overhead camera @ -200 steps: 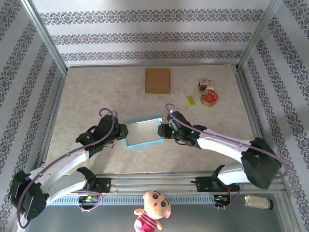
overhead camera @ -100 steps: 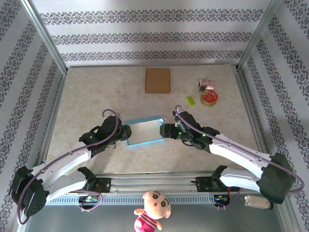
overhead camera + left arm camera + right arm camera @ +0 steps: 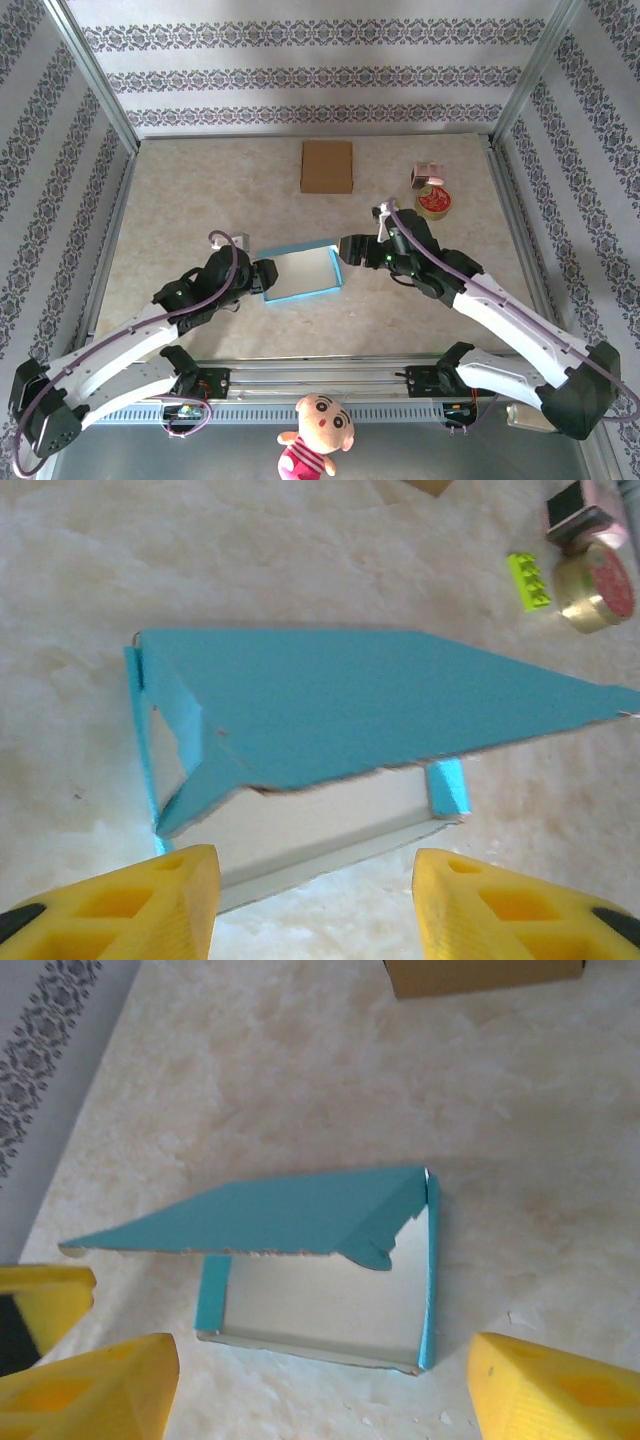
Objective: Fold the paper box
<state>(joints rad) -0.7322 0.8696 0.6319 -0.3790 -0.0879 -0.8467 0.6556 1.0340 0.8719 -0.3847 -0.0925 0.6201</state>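
Here, the blue paper box [image 3: 300, 272] lies on the table [image 3: 200, 190] about midway between its left and right edges and closer to the near edge, its flap [image 3: 260, 1215] tilted up over the white inside. The left gripper [image 3: 261, 278] sits just beside the box's left end, fingers [image 3: 150, 900] spread with nothing between them. The right gripper [image 3: 344, 250] sits just beside the right end, its fingers [image 3: 90, 1390] likewise spread and empty.
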